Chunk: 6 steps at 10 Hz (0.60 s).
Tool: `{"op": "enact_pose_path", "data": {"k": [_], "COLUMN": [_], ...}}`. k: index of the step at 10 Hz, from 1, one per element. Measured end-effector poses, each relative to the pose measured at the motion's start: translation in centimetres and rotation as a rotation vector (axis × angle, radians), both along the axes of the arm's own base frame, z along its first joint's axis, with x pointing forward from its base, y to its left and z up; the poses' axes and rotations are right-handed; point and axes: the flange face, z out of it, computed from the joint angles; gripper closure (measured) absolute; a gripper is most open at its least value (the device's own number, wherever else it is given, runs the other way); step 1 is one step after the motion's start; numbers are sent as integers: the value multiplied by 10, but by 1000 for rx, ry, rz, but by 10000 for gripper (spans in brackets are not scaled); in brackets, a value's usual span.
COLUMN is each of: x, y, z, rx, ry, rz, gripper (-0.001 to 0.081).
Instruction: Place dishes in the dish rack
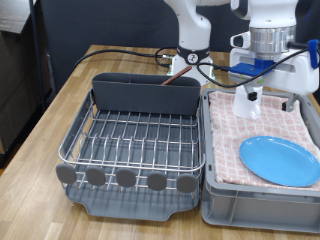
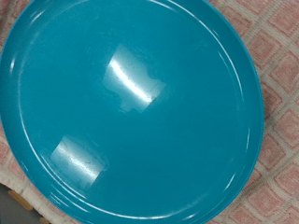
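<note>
Your gripper [image 1: 268, 97] hangs above the crate [image 1: 225, 205], the blue plate [image 1: 281, 160] lying flat below it. Its fingers are open.

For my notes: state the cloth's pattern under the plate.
Pink checkered cloth, clearest in the wrist view.

The plate [image 2: 131, 107] is running past the wrist view's edges, and no fingers are showing there. In the exterior view the gripper [image 1: 262, 98] is looking open, and the crate [image 1: 215, 205] is running off the picture's edge.
</note>
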Motion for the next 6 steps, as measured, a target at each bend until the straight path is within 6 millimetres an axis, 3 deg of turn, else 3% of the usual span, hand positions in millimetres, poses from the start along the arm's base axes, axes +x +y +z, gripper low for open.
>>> {"op": "enact_pose_path", "data": {"k": [6], "x": [-13], "y": [-10], "z": [-22], "rx": [43], "ry": [2], "rz": [51], "gripper": [3]}}
